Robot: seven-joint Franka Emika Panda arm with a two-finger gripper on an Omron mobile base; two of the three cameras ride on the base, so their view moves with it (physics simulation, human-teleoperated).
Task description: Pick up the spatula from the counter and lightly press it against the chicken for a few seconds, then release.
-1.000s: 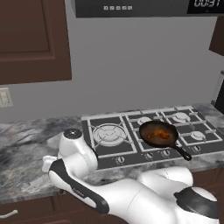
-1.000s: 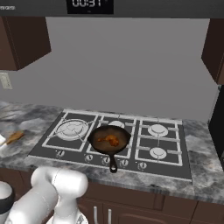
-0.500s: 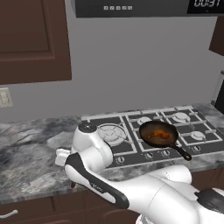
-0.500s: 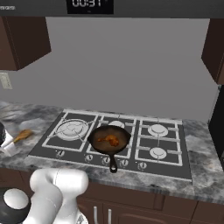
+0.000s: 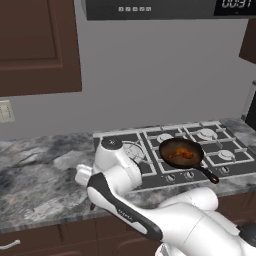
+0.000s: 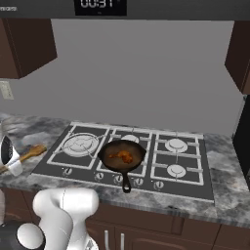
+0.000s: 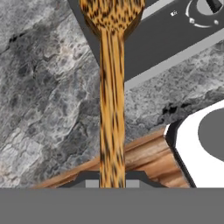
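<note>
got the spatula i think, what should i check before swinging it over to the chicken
1. spatula handle sits between the fingertips of the tool: ok
2. spatula lifted off the counter: cannot tell
3. pan flat on the stove: ok
4. chicken lies uncovered in the pan: ok
5. pan handle points to the counter's front edge, away from the spatula's side: ok
</note>
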